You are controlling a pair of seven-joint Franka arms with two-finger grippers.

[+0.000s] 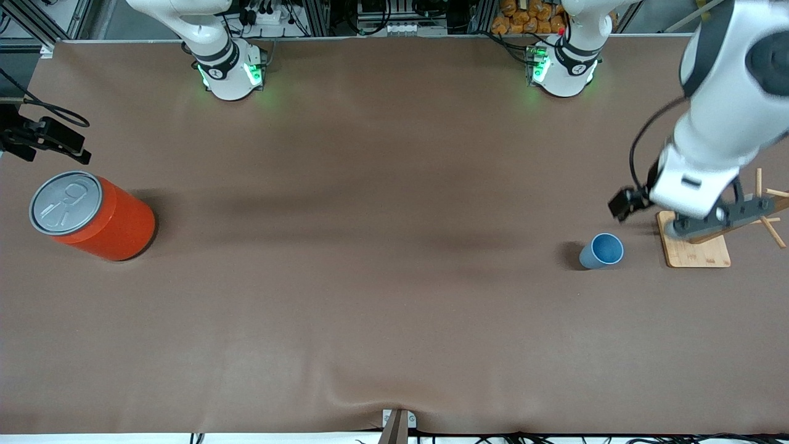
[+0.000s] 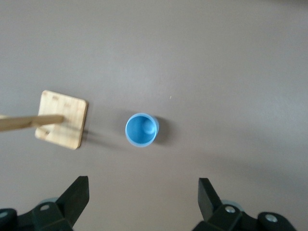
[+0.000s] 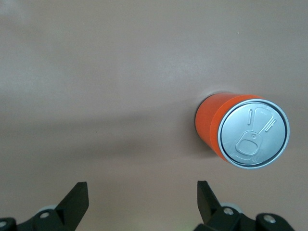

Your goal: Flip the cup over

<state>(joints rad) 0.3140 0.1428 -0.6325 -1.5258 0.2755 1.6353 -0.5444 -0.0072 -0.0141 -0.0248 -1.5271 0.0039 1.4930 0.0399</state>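
The light-blue cup [image 1: 601,250] stands upright on the brown table, mouth up, toward the left arm's end. It also shows in the left wrist view [image 2: 141,130], its darker inside visible. My left gripper [image 1: 718,217] hangs high in the air, over bare table beside the cup. In its wrist view the left gripper [image 2: 143,180] is open and empty, with the cup below and clear of the fingers. My right gripper [image 3: 142,184] is open and empty, high over bare table beside the orange can.
A wooden peg stand on a square base [image 1: 696,250] stands close beside the cup, toward the left arm's end; it also shows in the left wrist view [image 2: 62,120]. A large orange can [image 1: 92,216] with a grey pull-tab lid stands at the right arm's end, also seen in the right wrist view [image 3: 240,132].
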